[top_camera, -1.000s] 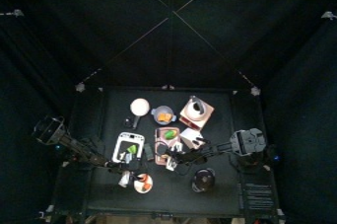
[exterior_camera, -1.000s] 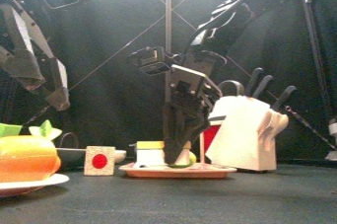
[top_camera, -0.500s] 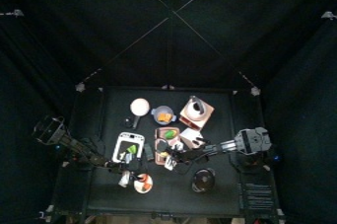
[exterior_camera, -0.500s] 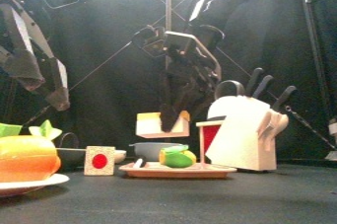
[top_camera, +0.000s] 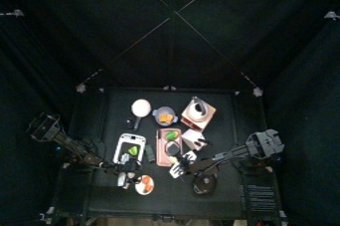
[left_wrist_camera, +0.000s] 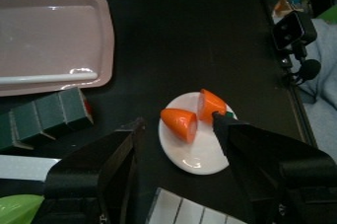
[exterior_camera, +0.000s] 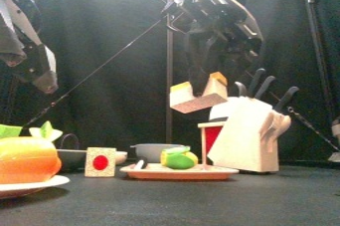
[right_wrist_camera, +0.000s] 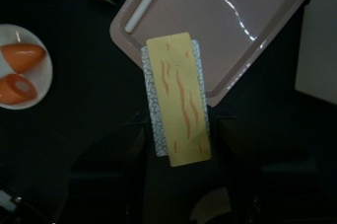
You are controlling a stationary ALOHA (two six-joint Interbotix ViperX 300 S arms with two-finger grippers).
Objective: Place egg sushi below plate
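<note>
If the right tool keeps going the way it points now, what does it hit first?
Probably bare table beside the edge of the pink plate; the egg sushi held by the right tool would touch first. Depth is unclear.

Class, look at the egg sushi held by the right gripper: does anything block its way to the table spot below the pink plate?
Nothing visible does. The right gripper holds the egg sushi in the air over bare table beside the pink plate. The white dish of orange pieces lies off to one side.

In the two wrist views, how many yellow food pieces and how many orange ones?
Yellow: 1, egg sushi
Orange: 2, orange pieces on white plate
Total: 3
</note>
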